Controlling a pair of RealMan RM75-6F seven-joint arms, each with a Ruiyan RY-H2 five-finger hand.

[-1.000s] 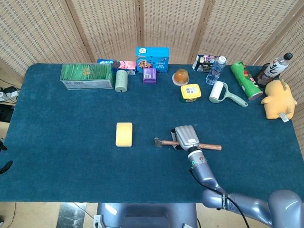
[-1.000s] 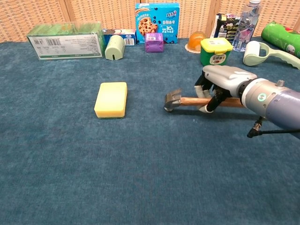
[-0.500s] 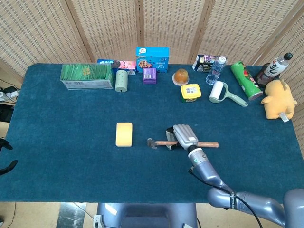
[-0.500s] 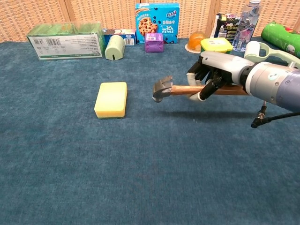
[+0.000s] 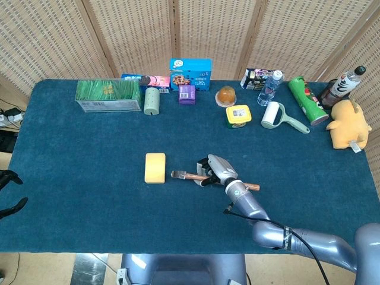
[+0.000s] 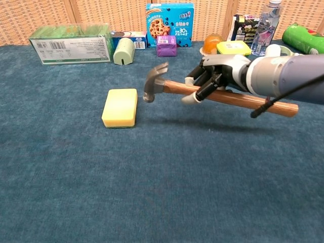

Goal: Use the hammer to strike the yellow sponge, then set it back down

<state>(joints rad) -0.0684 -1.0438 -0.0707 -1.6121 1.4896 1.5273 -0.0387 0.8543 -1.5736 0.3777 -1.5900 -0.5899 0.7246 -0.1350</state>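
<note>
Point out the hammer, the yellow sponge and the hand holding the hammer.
hammer point(image 6: 154, 81), chest view, on its metal head.
yellow sponge point(image 6: 120, 107), chest view, middle of its top face.
right hand point(image 6: 215, 75), chest view, on its knuckles.

Blue-covered table point(image 5: 89, 196), goods along the far edge.

Resting on the cloth: yellow sponge point(image 5: 155, 167) near the middle; at the back, green box point(image 5: 108, 95), pale green roll point(image 5: 152, 101), cookie box point(image 5: 190, 73), purple box point(image 5: 187, 94), orange jelly cup point(image 5: 226, 95), yellow-lidded tub point(image 5: 238, 116), water bottle point(image 5: 269, 88), lint roller point(image 5: 279, 116), green can point(image 5: 307, 100), yellow plush toy point(image 5: 348, 124).
</note>
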